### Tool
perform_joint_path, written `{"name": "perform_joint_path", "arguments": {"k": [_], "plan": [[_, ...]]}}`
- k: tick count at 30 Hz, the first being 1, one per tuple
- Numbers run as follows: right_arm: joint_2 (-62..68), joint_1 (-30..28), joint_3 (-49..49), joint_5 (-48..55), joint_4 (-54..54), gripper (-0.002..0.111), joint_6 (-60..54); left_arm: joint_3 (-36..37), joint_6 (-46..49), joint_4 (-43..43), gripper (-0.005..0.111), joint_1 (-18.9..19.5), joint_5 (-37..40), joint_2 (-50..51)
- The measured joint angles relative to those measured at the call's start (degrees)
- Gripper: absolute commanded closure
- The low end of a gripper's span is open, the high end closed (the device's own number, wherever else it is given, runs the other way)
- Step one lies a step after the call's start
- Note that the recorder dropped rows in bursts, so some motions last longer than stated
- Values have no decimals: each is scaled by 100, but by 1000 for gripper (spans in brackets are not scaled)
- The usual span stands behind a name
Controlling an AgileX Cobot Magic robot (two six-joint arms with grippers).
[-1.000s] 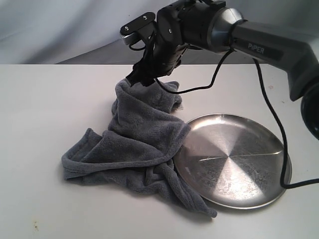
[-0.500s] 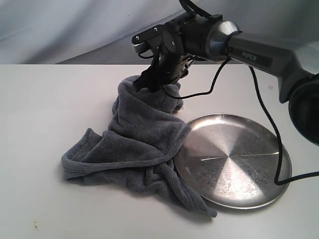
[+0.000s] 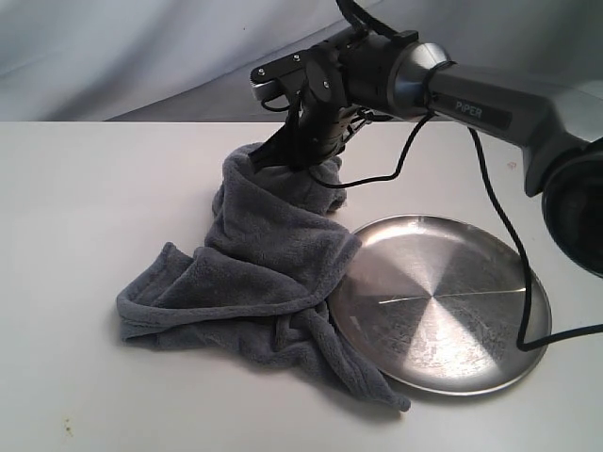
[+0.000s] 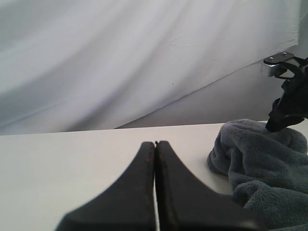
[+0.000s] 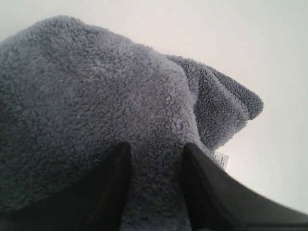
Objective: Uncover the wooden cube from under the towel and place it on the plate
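The grey-blue towel (image 3: 259, 268) lies bunched on the table, its right edge overlapping the rim of the silver plate (image 3: 443, 301). Its far end rises in a mound. My right gripper (image 3: 283, 155) points down onto that mound. In the right wrist view its jaws stand apart, with plush towel (image 5: 96, 91) filling the gap of the gripper (image 5: 156, 150). The wooden cube is hidden. My left gripper (image 4: 155, 143) is shut and empty, well above the bare table left of the towel (image 4: 264, 163).
The white table (image 3: 94, 207) runs back to a pale cloth backdrop (image 3: 113, 56). A black cable (image 3: 513, 235) hangs from the right arm over the plate's right side. A small white label (image 5: 221, 160) sticks out of the towel's edge.
The right gripper has moved right and down onto the top of the towel mound over the last second. It has barely moved in the last half second. The towel has kept its shape.
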Motion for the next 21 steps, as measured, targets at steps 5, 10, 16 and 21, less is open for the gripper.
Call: {"name": "perform_joint_path", "arguments": {"k": [5, 10, 16, 21], "plan": [[0, 0, 0, -77, 136, 50, 0, 0, 0, 0, 107, 0, 0, 0], [0, 0, 0, -136, 264, 65, 113, 0, 0, 0, 107, 0, 0, 0], [0, 0, 0, -147, 298, 91, 387, 0, 0, 0, 107, 0, 0, 0], [0, 0, 0, -147, 298, 108, 444, 0, 0, 0, 107, 0, 0, 0]]}}
